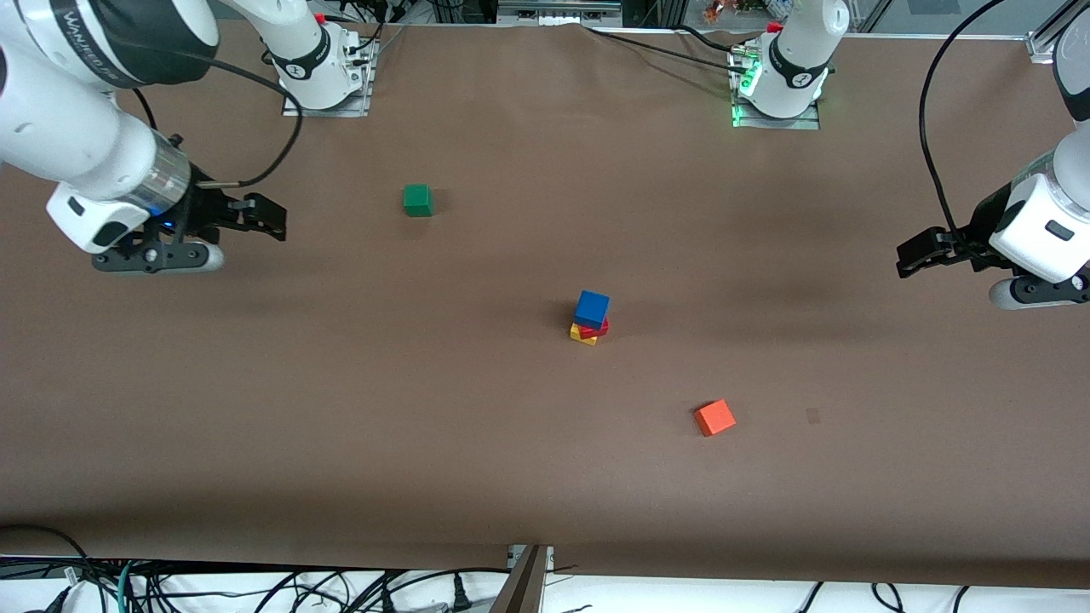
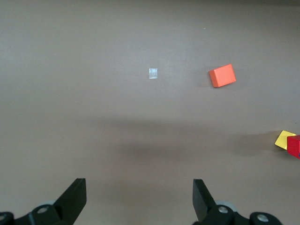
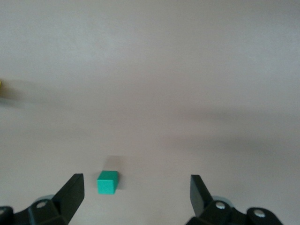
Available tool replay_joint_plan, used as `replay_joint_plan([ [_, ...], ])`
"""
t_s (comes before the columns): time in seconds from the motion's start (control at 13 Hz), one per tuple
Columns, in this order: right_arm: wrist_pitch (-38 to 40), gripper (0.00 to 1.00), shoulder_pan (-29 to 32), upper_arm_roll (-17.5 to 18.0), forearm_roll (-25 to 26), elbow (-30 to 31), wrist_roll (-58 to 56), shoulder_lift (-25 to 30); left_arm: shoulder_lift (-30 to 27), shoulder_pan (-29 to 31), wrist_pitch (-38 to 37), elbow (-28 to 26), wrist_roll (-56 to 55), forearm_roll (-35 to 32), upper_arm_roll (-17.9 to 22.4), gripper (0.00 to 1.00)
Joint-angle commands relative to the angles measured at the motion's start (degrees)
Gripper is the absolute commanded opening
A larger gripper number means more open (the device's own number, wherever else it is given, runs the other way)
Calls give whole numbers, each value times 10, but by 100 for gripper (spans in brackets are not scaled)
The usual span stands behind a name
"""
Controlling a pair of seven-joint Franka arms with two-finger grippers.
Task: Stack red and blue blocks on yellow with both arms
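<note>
Near the middle of the table stands a stack: the blue block [image 1: 592, 307] on the red block [image 1: 598, 329], and that on the yellow block [image 1: 582, 337]. The left wrist view catches only the edge of the stack, with yellow [image 2: 284, 139] and red [image 2: 294, 146] showing. My left gripper [image 1: 909, 258] [image 2: 139, 187] hangs open and empty over the left arm's end of the table, well away from the stack. Over the right arm's end, my right gripper [image 1: 266, 218] [image 3: 136, 185] is open too, with nothing held.
A green cube [image 1: 417, 200] [image 3: 107, 182] sits alone, farther from the front camera than the stack, toward the right arm's end. An orange-red cube [image 1: 714, 417] [image 2: 221, 75] lies nearer the camera, toward the left arm's end. A small pale mark [image 2: 153, 73] is on the brown tabletop.
</note>
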State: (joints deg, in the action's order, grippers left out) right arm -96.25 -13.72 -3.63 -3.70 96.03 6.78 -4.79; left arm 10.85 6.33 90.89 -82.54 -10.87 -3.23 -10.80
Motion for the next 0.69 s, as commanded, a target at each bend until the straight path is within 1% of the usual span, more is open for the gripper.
replay_joint_plan([
  [0.0,-32,100,72,48,4,58,-48,42,5,4,-2,12,12,13,-2,100],
  [0.15,-32,100,77,49,9,52,-60,42,5,4,-2,12,12,13,-2,100],
  [0.31,-37,100,77,49,27,33,-60,34,6,5,-2,12,12,13,-2,100],
  [0.62,-33,100,73,51,28,11,-57,24,6,4,-2,12,12,13,-2,100],
])
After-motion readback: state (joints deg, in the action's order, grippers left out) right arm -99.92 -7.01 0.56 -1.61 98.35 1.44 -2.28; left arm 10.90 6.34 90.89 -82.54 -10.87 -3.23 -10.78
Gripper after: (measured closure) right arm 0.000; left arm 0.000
